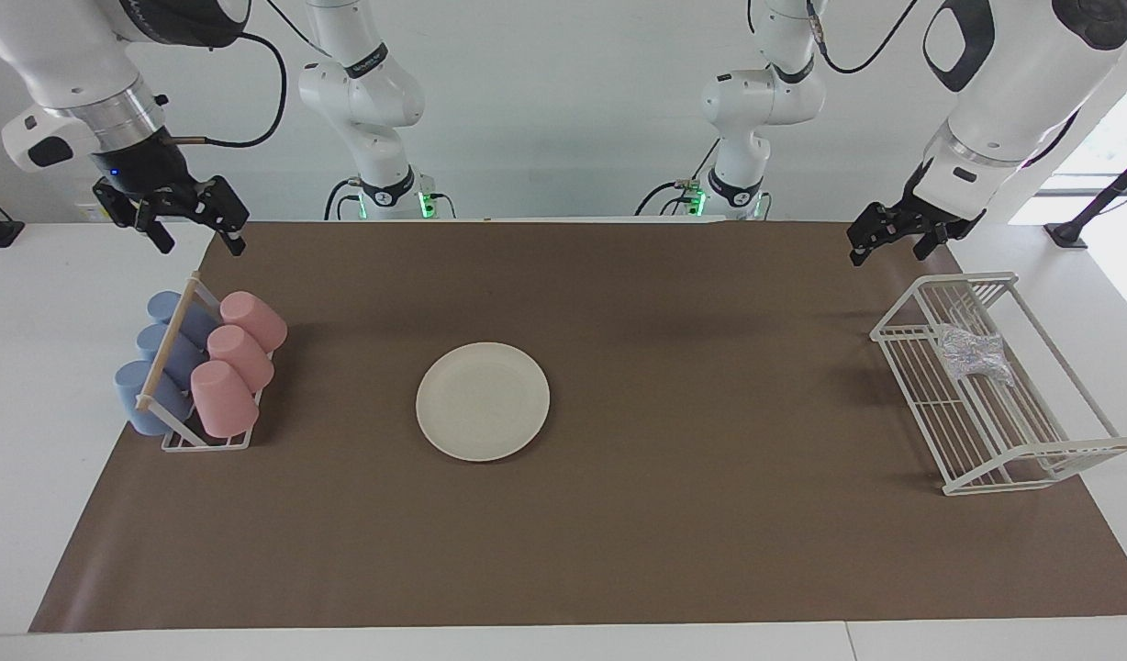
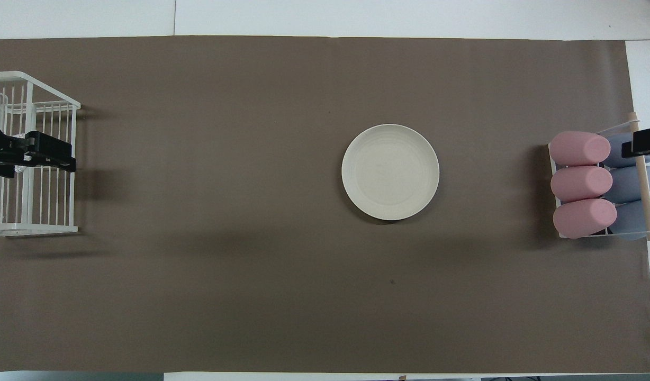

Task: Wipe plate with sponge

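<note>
The table carries a brown mat, with the white wire basket at the left arm's end and a rack of pink and blue cups at the right arm's end. The plate lies flat mid-mat, bare. The sponge sits inside the basket. The left hand hangs over the basket's robot-side edge, fingers apart and empty; the right hand waits above the cup rack, fingers apart too. Risks: reaching in, fingers could snag the wires and drag the basket; the crinkled sponge may slip; the unheld plate could slide under wiping.
</note>
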Motion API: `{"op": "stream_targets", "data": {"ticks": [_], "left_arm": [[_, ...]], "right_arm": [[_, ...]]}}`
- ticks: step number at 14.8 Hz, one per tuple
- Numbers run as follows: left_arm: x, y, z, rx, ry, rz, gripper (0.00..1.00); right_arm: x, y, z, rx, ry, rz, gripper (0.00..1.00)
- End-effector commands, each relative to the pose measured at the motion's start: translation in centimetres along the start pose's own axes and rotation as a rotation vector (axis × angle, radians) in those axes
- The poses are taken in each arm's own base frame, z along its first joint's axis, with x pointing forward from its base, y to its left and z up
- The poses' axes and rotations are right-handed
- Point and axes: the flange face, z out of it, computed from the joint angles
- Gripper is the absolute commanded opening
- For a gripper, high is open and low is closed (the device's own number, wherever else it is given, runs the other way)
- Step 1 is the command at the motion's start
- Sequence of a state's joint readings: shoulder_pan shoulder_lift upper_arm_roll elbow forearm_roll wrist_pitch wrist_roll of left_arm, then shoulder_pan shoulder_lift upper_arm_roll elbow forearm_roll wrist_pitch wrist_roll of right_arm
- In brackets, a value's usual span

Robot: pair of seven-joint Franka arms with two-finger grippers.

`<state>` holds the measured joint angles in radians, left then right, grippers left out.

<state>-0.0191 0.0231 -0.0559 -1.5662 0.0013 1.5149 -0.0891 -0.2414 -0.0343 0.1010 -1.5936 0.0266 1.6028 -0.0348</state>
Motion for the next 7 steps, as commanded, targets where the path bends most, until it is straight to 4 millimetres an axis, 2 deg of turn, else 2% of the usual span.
{"op": "stream_targets", "data": {"ticks": [1, 7], "left_arm": [[-0.8, 0.16, -0.12, -0.007, -0.004, -0.005, 1.0], [-0.74, -0.51, -0.12, -0.008, -0.004, -0.015, 1.0]], "right_arm": [[-0.45, 0.33, 0.2, -0.063, -0.054, -0.038, 1.0], [-1.05, -0.38, 0.81, -0.057, -0.071, -0.058, 1.0]]}}
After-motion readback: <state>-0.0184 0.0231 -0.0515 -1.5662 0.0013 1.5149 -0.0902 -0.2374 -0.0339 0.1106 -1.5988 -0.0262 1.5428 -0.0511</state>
